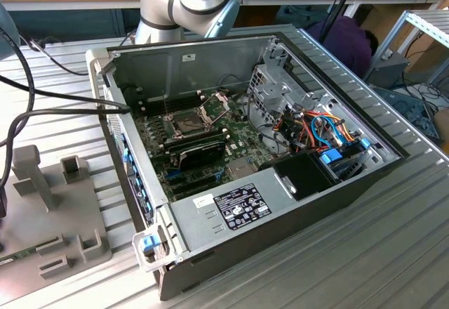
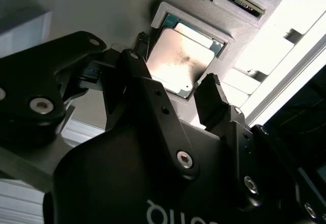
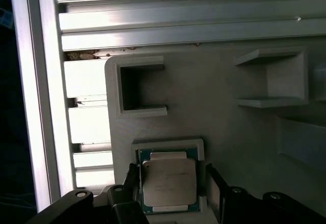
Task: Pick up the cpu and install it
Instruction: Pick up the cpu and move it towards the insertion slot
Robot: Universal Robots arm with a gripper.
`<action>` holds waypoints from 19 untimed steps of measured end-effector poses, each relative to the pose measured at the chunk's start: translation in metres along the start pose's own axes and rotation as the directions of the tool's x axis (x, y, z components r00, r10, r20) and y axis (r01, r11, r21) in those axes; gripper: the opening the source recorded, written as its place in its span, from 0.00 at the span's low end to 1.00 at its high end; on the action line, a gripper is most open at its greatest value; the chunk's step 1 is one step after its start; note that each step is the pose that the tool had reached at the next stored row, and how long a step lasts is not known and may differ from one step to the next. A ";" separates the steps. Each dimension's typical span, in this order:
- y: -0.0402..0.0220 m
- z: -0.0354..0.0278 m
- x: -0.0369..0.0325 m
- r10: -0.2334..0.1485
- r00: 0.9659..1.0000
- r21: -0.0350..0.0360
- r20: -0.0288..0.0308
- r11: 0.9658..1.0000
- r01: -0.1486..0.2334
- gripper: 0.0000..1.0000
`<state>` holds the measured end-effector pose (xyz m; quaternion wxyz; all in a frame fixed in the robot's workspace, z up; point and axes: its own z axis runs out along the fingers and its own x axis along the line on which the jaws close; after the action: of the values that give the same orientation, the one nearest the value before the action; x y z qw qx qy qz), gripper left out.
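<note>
The cpu point(image 3: 168, 183) point(image 2: 181, 63), a small square chip with a dull silvery top, lies flat in a shallow recess of the grey holder block point(image 3: 214, 112). In both wrist views my gripper point(image 3: 173, 180) point(image 2: 175, 71) hangs just above it, open. One black finger point(image 3: 133, 177) stands on one side of the chip and the other on the opposite side, each with a small gap to the chip's edge. In the exterior view the computer case point(image 1: 280, 204) lies open, with the dark square socket point(image 1: 191, 121) bare and its metal frame point(image 1: 217, 102) hinged up.
The grey holder block point(image 1: 56, 211) with upright posts sits on the slatted aluminium table at the exterior view's left of the case. Black cables point(image 1: 42, 105) run over the table to the case's wall. Inside the case are a drive cage, coloured wires point(image 1: 323, 130) and a power supply.
</note>
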<state>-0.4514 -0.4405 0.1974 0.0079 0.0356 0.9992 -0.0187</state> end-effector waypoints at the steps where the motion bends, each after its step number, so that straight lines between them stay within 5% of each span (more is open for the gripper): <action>1: 0.0000 0.0007 0.0000 -0.001 1.000 0.000 0.000 1.000 0.001 0.63; 19: 0.0001 0.0023 0.0001 -0.037 0.999 0.000 0.001 0.999 0.037 0.63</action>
<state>-0.4514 -0.4405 0.1952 0.0082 0.0172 0.9996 -0.0189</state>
